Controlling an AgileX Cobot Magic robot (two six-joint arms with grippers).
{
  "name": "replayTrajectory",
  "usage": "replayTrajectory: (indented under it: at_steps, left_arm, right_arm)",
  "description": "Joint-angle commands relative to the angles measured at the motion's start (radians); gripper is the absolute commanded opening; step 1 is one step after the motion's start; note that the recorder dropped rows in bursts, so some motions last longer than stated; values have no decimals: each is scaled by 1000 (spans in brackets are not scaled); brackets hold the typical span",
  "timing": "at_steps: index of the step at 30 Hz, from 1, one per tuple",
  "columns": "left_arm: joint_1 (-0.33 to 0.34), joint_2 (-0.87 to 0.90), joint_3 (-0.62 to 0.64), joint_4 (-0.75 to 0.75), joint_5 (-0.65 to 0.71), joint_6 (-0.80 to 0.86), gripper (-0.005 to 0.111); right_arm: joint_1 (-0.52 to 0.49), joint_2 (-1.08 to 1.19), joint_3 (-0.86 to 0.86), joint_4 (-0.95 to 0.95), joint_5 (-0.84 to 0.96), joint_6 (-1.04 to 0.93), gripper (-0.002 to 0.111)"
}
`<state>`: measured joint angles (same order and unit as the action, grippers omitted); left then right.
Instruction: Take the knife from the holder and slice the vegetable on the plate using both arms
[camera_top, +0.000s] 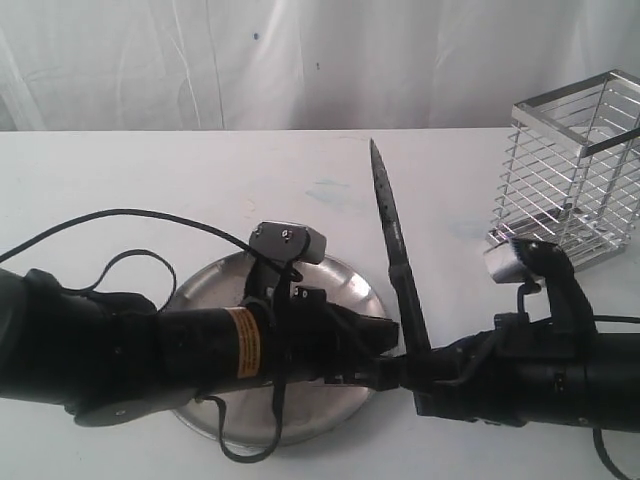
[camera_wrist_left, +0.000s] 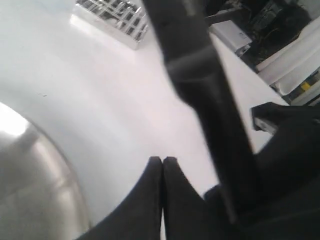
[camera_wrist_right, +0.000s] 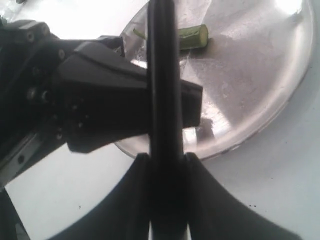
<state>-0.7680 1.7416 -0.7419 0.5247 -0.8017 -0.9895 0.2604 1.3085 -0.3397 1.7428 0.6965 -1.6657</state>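
The left arm covers most of the plate; the chili is half hidden behind the knife; the holder runs off frame.

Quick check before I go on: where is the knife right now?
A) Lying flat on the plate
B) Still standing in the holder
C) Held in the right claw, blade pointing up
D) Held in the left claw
C: the right claw is shut on the knife, whose blade rises beside the plate, well clear of the holder.
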Motion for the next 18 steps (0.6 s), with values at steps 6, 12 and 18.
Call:
replayTrajectory:
  at_steps: [6,12,18]
  left_arm:
    - [220,-9,-4,60,150,-33,0]
    - [312,-126,-20,38,537,133,0]
    - [326,-199,-171,133,1232,475,0]
  right_arm:
    - [1,1,-7,2,-82,10,0]
    - [1,1,-7,2,-65,8,0]
    - [1,1,-7,2,-65,-23,0]
